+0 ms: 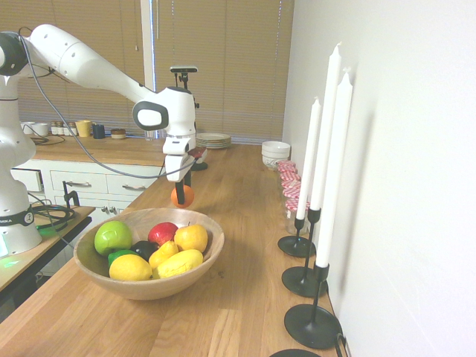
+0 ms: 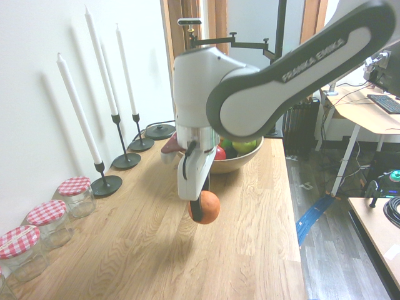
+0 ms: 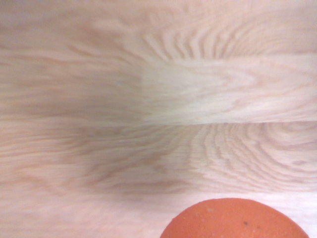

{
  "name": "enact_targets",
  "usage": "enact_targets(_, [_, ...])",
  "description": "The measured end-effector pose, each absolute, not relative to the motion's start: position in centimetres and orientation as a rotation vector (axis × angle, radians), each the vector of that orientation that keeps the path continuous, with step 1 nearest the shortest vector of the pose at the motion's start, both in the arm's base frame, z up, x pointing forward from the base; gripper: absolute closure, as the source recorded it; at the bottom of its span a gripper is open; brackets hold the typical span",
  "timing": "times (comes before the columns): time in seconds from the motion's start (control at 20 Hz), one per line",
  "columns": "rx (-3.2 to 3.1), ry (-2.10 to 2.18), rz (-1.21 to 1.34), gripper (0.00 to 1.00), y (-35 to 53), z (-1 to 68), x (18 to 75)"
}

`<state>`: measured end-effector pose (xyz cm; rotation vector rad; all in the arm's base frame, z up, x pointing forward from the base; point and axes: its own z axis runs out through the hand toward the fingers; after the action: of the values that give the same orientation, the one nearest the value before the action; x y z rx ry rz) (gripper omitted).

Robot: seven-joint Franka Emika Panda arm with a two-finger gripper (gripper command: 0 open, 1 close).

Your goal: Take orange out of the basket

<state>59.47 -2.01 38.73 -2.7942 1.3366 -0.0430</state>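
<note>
My gripper (image 1: pixel 181 195) (image 2: pixel 201 209) is shut on the orange (image 1: pixel 183 196) (image 2: pixel 207 207), a round smooth fruit held a little above the wooden counter, outside the basket. The basket (image 1: pixel 212 262) (image 2: pixel 245 159), a wide tan wooden bowl, stands on the counter full of fruit: a green apple (image 1: pixel 112 236), a red apple (image 1: pixel 162 233), a yellow apple (image 1: pixel 191 238) and lemons (image 1: pixel 179 263). In the wrist view the orange (image 3: pixel 233 220) fills the lower edge over bare wood grain.
Three tall white candles in black holders (image 1: pixel 311 223) (image 2: pixel 107 156) line the wall. Jars with red checked lids (image 2: pixel 75 194) stand beside them. White bowls (image 1: pixel 275 152) and plates (image 1: pixel 213 139) sit at the counter's far end. The counter's edge (image 2: pixel 294 250) drops to the floor.
</note>
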Motion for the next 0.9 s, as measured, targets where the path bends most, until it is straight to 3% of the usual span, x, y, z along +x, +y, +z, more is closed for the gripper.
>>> enact_targets(0.25, [-2.804, 1.347, -0.008, 1.00, -2.2, 37.1, 59.3])
enact_targets(0.3, [-2.805, 1.350, -0.001, 0.00, -2.3, 36.8, 59.2])
enact_targets(0.9, [-2.802, 1.366, 0.014, 0.00, -2.8, 36.3, 58.9])
